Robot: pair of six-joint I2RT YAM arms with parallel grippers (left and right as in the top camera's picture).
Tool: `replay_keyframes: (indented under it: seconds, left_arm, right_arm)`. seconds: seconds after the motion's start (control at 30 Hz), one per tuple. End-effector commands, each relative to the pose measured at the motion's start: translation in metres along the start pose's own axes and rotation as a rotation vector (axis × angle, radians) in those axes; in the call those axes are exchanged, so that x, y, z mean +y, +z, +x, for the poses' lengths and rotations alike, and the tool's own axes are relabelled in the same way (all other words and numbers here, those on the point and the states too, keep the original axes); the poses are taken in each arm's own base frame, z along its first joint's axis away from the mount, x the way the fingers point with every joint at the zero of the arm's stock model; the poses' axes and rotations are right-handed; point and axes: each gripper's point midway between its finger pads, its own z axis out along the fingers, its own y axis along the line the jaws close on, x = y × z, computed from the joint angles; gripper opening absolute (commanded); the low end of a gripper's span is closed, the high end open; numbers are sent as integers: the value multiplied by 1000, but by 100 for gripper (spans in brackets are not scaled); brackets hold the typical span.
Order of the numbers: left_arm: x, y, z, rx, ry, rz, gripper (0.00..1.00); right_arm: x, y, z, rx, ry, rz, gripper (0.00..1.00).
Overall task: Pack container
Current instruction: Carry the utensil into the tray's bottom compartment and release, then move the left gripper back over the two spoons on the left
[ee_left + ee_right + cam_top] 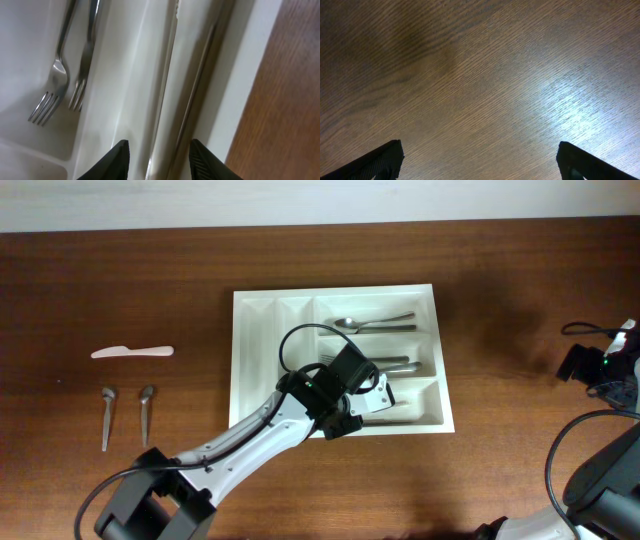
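While the large white rectangular plastic cutlery tray (255, 340) is laid lengthwise left-to-right on the brown wooden table (520, 300), the left arm (250, 435) is stretched diagonally over it, pincer (159, 144) released.

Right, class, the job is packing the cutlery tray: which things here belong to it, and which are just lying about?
Belong to the job: container; spoon and forks already in it; left gripper over it; probably the pale knife and two spoons waiting on the table.
Lying about: right gripper, open, off to the side above the table.
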Motion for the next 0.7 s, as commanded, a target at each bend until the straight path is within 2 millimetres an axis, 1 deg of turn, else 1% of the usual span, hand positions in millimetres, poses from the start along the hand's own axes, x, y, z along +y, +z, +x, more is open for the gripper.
replay_keyframes:
  seconds: [0.0, 0.03, 0.07, 0.1, 0.13, 0.17, 0.2, 0.23, 0.27, 0.3, 0.37, 0.43, 0.47, 0.53, 0.57, 0.6, 0.63, 0.67]
  left_arm:
    - [7, 1, -4, -12, 17, -40, 47]
    - [14, -2, -10, -26, 12, -68, 56]
    - [21, -6, -15, -41, -5, -99, 59]
    - [31, -13, -23, -64, -36, -144, 60]
    - [45, -24, -33, -96, -79, -199, 61]
    - [64, -44, -47, -146, -147, -269, 73]
    - [74, -56, -53, -173, -191, -305, 94]
    - [88, -72, -61, -212, -259, -348, 100]
    - [98, -86, -66, -245, -316, -371, 99]
    - [106, -105, -73, -297, -396, -373, 99]
    - [107, -129, -79, -357, -501, -322, 99]
    - [106, -149, -75, -355, -487, -331, 99]
    - [113, -158, -68, -335, -461, -389, 99]
    - [135, -172, -38, -263, -544, -537, 99]
    - [151, -181, -13, -220, -672, -639, 99]
    - [161, -187, 10, -185, -784, -710, 99]
    - [168, -190, 32, -148, -871, -741, 99]
    - [170, -187, 52, -101, -931, -727, 99]
  right_arm:
    - [0, -6, -2, -18, 14, -5, 99]
    - [0, -6, -2, -18, 14, -5, 99]
    - [0, -6, -2, -18, 14, -5, 99]
    - [0, -6, -2, -17, 14, -5, 99]
    - [0, -6, -2, -18, 14, -5, 99]
    - [0, -6, -2, -17, 14, -5, 99]
    - [0, -6, -2, -18, 14, -5, 99]
    - [0, -6, -2, -18, 14, -5, 99]
    - [0, -6, -2, -18, 14, -5, 99]
    - [0, -6, -2, -18, 14, -5, 99]
    - [0, -6, -2, -17, 14, -5, 99]
    - [0, -6, -2, -18, 14, -5, 99]
    - [0, -6, -2, -18, 14, -5, 99]
    - [0, -6, -2, -18, 14, -5, 99]
    - [0, -6, -2, -17, 14, -5, 99]
    - [0, -6, -2, -18, 14, -5, 99]
    - [0, -6, -2, -18, 14, -5, 99]
    - [0, -6, -2, -18, 14, -5, 99]
